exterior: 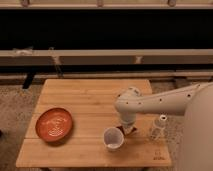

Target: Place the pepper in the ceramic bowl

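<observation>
Pepper [132, 131] is sitting low at my gripper [128, 128], whose jaws are clamping shut, on it as far as I can judge, just beside the white cup [114, 138]. Ceramic bowl [54, 124] is lying well apart toward the view's left, beyond that cup.

Orange ceramic bowl [54, 125], pale swirls, white cup [113, 138], pale gripper [128, 129] beside it

one view only; it looks down and forward from high on the near side of the wooden table [90, 95], at middling range, whole tabletop in frame; my arm [160, 102] enters from the right; my gripper [128, 129], closed, sits just beside the white cup [113, 138].
</observation>
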You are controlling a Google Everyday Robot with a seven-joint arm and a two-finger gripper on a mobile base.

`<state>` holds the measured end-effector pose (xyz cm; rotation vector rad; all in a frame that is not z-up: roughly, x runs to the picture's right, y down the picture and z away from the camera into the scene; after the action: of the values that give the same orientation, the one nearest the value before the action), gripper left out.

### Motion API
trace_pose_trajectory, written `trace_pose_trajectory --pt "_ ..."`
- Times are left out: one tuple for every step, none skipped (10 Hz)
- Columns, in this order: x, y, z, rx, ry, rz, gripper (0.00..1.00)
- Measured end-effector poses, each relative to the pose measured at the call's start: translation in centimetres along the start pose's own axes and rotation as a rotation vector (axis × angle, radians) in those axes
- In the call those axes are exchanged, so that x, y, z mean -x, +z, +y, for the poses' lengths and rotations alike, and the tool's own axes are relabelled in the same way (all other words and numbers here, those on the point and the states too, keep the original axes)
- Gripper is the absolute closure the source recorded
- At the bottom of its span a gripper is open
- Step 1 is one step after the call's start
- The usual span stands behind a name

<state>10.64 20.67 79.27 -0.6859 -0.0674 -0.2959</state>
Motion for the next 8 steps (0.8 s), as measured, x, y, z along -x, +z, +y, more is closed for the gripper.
trace_pose_trajectory --pt "0.4 -1.0 -0.9 -0.013 -0.011 -0.008 1.00" --pt "1.0 -2.5 -2.6 -0.030 -0.030 -0.021 1.00" --pt "1.7 -3.5 -4.2 -0.045 -0.049 -0.036 1.00" --pt "2.7 -4.3 -5.6 -0.057 -0.080 -0.050 1.00" --pt "4.0 -5.1 -6.7 -0.070 -0.111 -0.066 1.00" --pt "6.3 -6.4 -8.4 -0.093 -0.165 -0.091 1.00" --pt "7.9 -7.1 -9.2 -0.104 -0.205 -0.106 1.00" --pt "9.9 -7.8 -9.9 -0.118 -0.252 -0.121 1.00"
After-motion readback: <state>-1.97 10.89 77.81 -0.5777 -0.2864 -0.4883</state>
